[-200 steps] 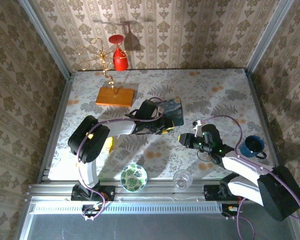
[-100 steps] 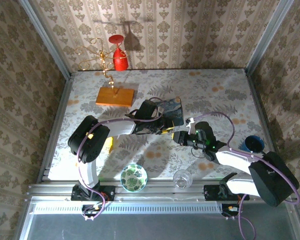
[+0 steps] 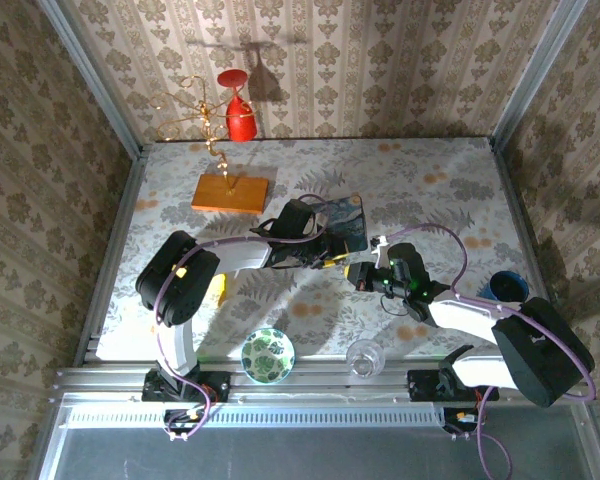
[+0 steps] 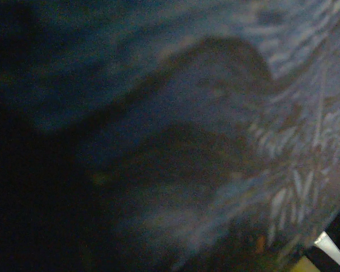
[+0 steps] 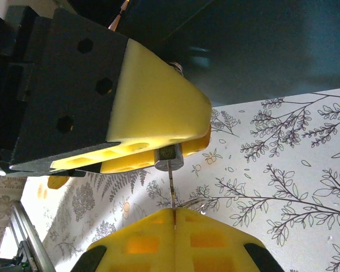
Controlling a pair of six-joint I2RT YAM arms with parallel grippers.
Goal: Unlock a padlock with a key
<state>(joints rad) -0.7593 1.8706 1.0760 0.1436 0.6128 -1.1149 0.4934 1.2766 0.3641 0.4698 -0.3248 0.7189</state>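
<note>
In the right wrist view the small silvery padlock (image 5: 169,157) is pinched between the left gripper's yellow fingers (image 5: 153,122), its keyhole end facing my right gripper. The thin key (image 5: 171,191) runs straight from my right gripper (image 5: 174,218), whose jaws are closed on it, up into the padlock's end. A thin key ring (image 5: 201,202) sticks out beside the key. From above, the left gripper (image 3: 335,258) and right gripper (image 3: 357,272) meet tip to tip just in front of the blue painted tin (image 3: 346,220). The left wrist view is dark and blurred, close against the tin.
A blue mug (image 3: 504,291) stands at the right. Near the front edge are a clear glass (image 3: 364,357) and a patterned bowl (image 3: 268,354). A wooden block with a wire stand (image 3: 229,192) and a red goblet (image 3: 239,118) are at the back left.
My right gripper has moved left with the key until its tip reached the padlock held by the left gripper. The left arm has stayed still.
</note>
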